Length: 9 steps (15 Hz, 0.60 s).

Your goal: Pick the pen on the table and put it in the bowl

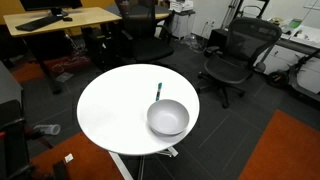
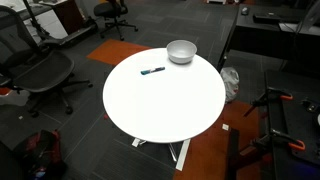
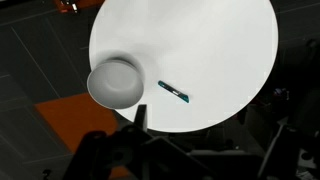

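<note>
**Fingers [image 3: 140,118] held high over worktop [image 3: 200,50]; pen [image 3: 174,93] not yet lifted**

Dark finger parts are seen at the lower edge of the wrist view, well above the round white worktop. They are spread fully open, and nothing is seen gripped between them. No arm is shown in either exterior view.

The pen, a thin teal stick, is pictured lying flat on the worktop, just beside the bowl [image 3: 114,82] but apart from it. In an exterior view the pen [image 1: 159,91] lies beyond the bowl [image 1: 168,128]. Seen from the opposite side, the pen [image 2: 152,71] lies nearer than the bowl [image 2: 181,58]. The bowl is shown empty and set near the worktop's edge.

The reach for the pen is judged to be the step in hand. A descent straight over the pen's middle is called for, with the wrist turned so that the fingers close across the shaft rather than along it. The fingers would best be kept open before contact and lowered until the tips almost graze the worktop, as so thin a stick is easily missed or nudged aside. The bowl's rim should be given room on the way down, since a knock could push it toward the edge. Once the pen is lifted, only a short carry is needed. A low release over the bowl's centre is advised, so that the pen is not bounced off the wall.
</note>
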{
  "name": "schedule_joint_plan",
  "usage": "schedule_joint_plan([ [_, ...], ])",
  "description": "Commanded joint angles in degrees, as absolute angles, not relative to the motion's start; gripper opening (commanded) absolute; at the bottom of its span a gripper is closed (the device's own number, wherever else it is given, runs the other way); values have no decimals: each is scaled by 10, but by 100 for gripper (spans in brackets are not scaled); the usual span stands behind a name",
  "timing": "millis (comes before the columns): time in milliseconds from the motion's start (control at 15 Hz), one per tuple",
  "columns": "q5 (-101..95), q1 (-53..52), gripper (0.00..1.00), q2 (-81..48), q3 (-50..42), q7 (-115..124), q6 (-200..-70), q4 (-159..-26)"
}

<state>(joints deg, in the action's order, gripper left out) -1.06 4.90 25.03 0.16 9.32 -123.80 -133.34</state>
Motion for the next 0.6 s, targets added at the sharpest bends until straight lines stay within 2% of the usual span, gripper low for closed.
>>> schedule_joint_plan([
  [0,-12,47,100,250,0,94,-1237,-1332],
  [533,-30,47,100,229,0,73,-1250,-1323],
])
